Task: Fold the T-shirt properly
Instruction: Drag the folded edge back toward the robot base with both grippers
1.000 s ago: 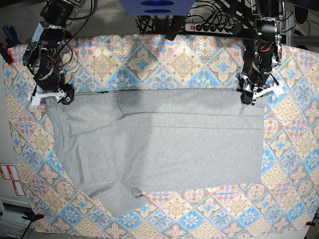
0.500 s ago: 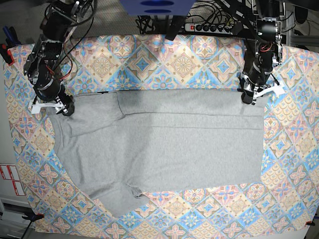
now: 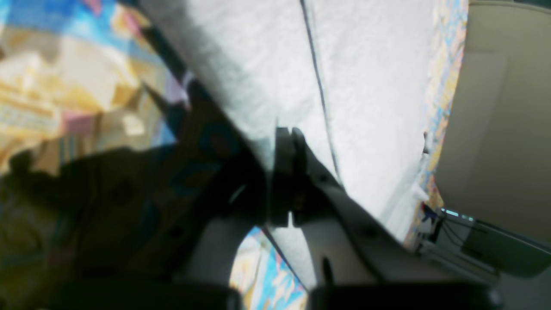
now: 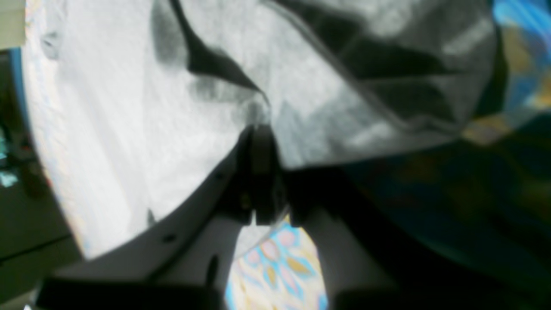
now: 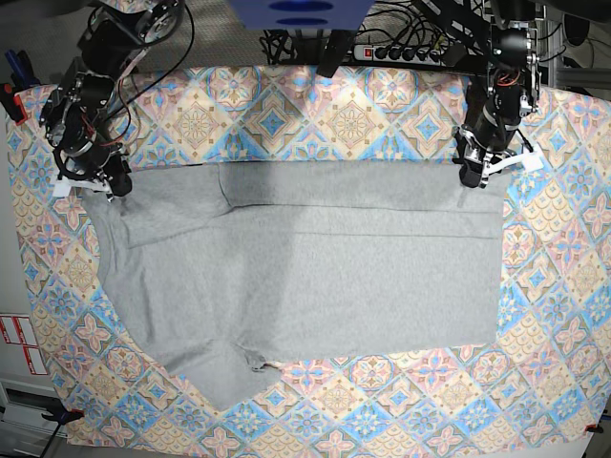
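Observation:
The light grey T-shirt [image 5: 315, 267] lies spread, plain side up, across the patterned tablecloth [image 5: 382, 105], with a sleeve sticking out at the front left. My left gripper [image 5: 474, 178] pinches its far right corner. In the left wrist view the left gripper [image 3: 286, 135] is shut on the cloth edge of the T-shirt [image 3: 366, 86]. My right gripper [image 5: 113, 187] holds the far left corner. The right wrist view shows the right gripper [image 4: 258, 131] shut on creased fabric of the T-shirt [image 4: 107, 107]. No lettering shows.
A black power strip [image 5: 401, 50] and cables run along the back edge, beside a blue block [image 5: 301, 11]. A red clamp [image 5: 10, 95] sits at the left table edge. Bare tablecloth surrounds the shirt on all sides.
The right gripper dropped onto the shirt's far left corner and closed on it. Both grippers then began to draw the shirt's far edge toward the back of the table.

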Controlling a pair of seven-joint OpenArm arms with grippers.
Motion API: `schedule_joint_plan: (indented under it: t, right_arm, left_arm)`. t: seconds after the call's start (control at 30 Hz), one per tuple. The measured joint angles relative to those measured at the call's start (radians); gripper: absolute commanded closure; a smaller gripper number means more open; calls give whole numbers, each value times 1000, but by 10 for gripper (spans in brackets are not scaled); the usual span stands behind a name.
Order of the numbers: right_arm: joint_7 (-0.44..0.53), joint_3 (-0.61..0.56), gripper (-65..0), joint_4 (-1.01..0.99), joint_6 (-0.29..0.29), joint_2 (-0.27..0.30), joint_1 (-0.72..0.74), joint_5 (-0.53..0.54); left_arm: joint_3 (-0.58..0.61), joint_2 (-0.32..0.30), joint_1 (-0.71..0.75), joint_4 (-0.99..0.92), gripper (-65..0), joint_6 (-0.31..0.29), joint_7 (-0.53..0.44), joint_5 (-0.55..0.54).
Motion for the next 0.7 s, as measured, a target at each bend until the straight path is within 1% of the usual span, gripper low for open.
schedule_joint_plan:
  t: [0.17,0.43,0.53,0.7]
  right_arm:
    - [-36,66,-46,67,-3,-1,-61,-7]
    - [-83,75,-46,218,-17,-2,-220,-24]
    - [-90,74,-46,259,-18,-2,-277,-32]
    - [-90,74,-46,285,-18,-2,-316,-32]
  left_arm:
    - [1,0,67,53,0,-1,12,1]
    - [2,1,200,81,0,-18,16,-2]
    - [1,0,257,119,0,-10,15,-1]
    - [1,6,322,158,0,-10,13,-2]
